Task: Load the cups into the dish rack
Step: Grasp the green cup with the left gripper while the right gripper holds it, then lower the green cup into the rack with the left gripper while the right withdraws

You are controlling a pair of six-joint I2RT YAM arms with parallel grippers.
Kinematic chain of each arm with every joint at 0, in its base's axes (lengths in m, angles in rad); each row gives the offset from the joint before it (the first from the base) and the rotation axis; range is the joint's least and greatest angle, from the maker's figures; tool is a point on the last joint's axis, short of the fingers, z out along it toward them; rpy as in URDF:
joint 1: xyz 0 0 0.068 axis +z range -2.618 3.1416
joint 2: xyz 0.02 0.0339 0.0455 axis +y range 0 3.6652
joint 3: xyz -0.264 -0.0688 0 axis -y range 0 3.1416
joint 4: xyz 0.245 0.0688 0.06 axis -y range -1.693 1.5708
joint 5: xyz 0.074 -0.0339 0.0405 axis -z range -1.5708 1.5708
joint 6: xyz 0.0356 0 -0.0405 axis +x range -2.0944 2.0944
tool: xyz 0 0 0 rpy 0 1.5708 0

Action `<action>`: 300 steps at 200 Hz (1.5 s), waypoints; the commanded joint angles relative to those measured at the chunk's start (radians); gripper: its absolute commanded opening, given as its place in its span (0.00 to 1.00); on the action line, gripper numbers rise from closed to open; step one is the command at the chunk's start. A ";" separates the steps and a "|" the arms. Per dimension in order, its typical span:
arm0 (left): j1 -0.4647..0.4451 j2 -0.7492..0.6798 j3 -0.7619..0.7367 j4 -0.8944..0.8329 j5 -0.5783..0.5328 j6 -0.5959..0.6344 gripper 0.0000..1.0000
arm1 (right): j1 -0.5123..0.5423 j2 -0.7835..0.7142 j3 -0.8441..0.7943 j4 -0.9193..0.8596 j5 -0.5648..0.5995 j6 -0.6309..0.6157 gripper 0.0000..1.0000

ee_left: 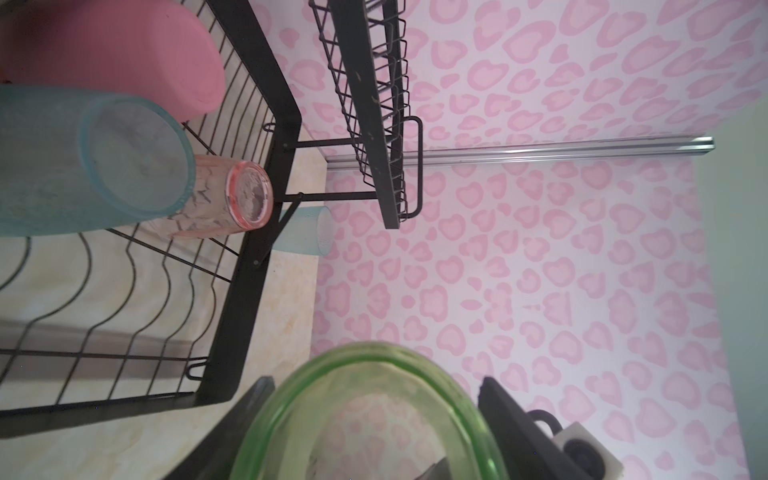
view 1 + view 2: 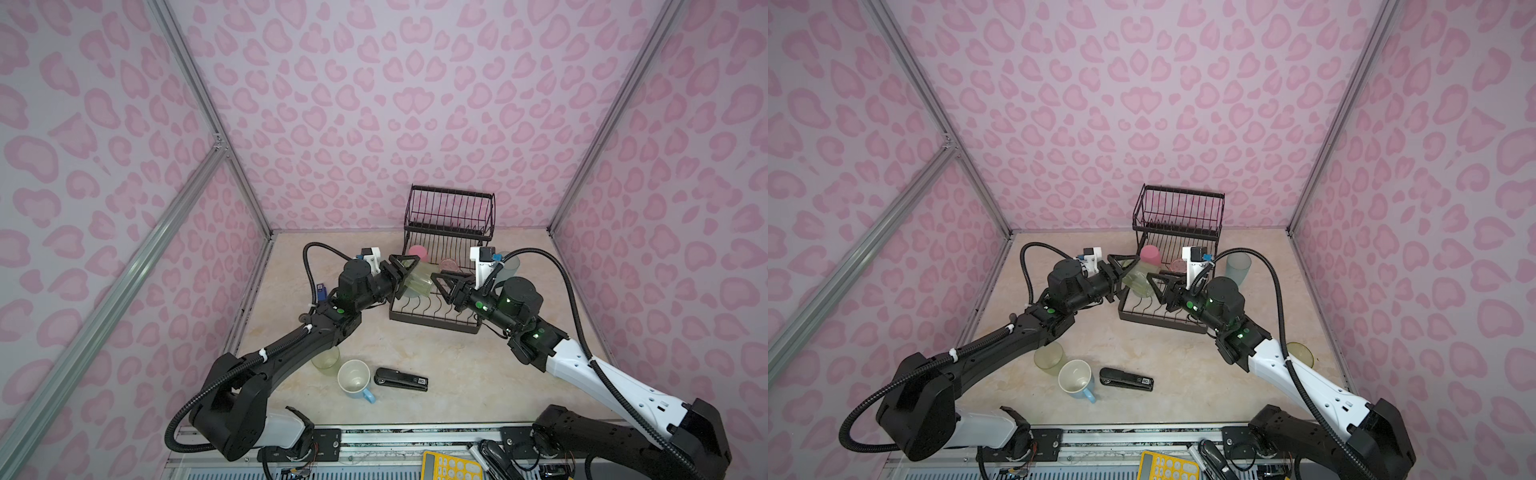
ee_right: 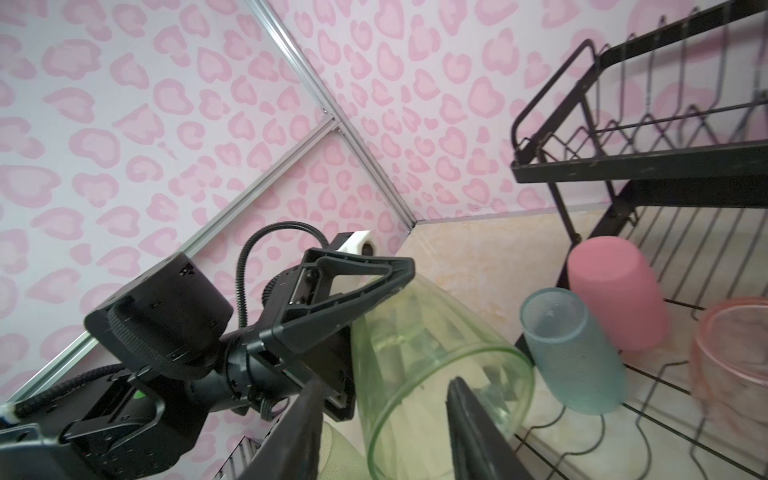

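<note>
3 cups [image 2: 1150,253] are loaded in the dish rack [image 2: 434,326]; green cup [image 2: 419,280] clamped by left end effector [image 2: 409,276], right end effector [image 2: 438,287] parted; 4 left on worktop [image 2: 415,357].

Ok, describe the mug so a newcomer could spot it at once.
From the dish rack, come toward the near table edge. Between a pale green tumbler and the black stapler stands the mug: the only cup with a handle, light blue outside, cream inside.
</note>
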 commanded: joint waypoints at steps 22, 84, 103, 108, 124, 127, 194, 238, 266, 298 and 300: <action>-0.045 0.005 0.080 -0.169 -0.183 0.279 0.64 | -0.078 -0.070 0.004 -0.285 0.168 -0.060 0.48; -0.210 0.135 0.277 -0.342 -0.430 0.603 0.64 | -0.276 -0.165 -0.043 -0.513 0.203 -0.057 0.50; -0.263 0.200 0.339 -0.382 -0.520 0.696 0.64 | -0.324 -0.210 -0.068 -0.540 0.193 -0.051 0.51; -0.277 0.217 0.351 -0.388 -0.548 0.715 0.64 | -0.336 -0.223 -0.075 -0.546 0.190 -0.054 0.51; -0.308 0.270 0.385 -0.394 -0.599 0.768 0.64 | -0.370 -0.254 -0.088 -0.567 0.180 -0.054 0.51; -0.312 0.282 0.391 -0.397 -0.609 0.774 0.64 | -0.376 -0.259 -0.089 -0.571 0.177 -0.053 0.51; -0.417 0.532 0.591 -0.435 -0.792 0.947 0.64 | -0.472 -0.327 -0.172 -0.579 0.125 -0.040 0.52; -0.426 0.645 0.669 -0.436 -0.813 0.977 0.64 | -0.504 -0.356 -0.207 -0.582 0.103 -0.035 0.52; -0.427 0.686 0.677 -0.419 -0.814 0.979 0.64 | -0.515 -0.364 -0.215 -0.583 0.105 -0.038 0.52; -0.434 0.727 0.689 -0.394 -0.817 0.981 0.64 | -0.517 -0.362 -0.222 -0.573 0.104 -0.039 0.52; -0.435 0.730 0.689 -0.391 -0.817 0.981 0.64 | -0.517 -0.363 -0.223 -0.573 0.104 -0.039 0.52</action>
